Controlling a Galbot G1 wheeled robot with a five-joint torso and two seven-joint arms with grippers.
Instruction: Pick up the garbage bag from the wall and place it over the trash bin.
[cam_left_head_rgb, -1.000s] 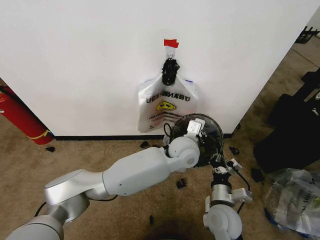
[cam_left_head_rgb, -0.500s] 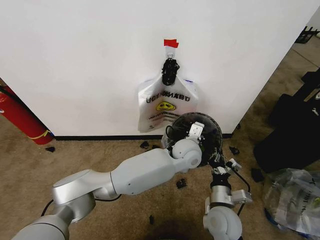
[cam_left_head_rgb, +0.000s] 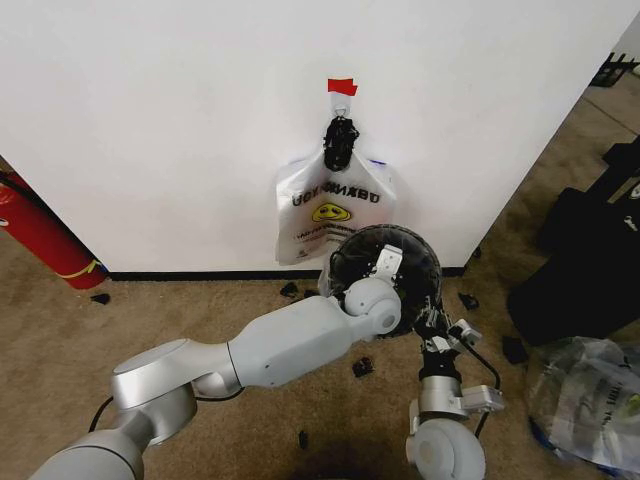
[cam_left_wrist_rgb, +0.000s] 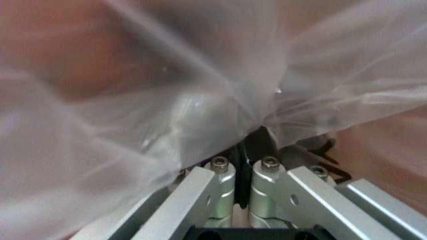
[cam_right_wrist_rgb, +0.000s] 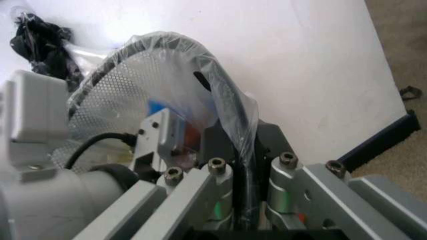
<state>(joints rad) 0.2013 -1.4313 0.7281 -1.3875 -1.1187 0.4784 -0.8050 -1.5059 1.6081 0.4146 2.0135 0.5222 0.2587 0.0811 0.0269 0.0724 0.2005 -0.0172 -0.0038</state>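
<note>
The right gripper's (cam_right_wrist_rgb: 243, 200) fingers (cam_right_wrist_rgb: 220, 192) pinch the trash bin (cam_left_head_rgb: 400, 265) rim; the left gripper's (cam_left_wrist_rgb: 250, 150) fingers (cam_left_wrist_rgb: 270, 190) pinch clear plastic film (cam_left_wrist_rgb: 167, 100) inside the bin.

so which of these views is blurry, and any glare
Left wrist view: soft, out-of-focus plastic film close to the lens, left gripper sharper. Right wrist view: clear, bright sheen on film over the bin rim. Head view: even light, bag on wall readable.

The left gripper (cam_left_wrist_rgb: 244, 150) has its fingers (cam_left_wrist_rgb: 220, 185) closed on a gathered fold of thin clear plastic film (cam_left_wrist_rgb: 167, 100).
</note>
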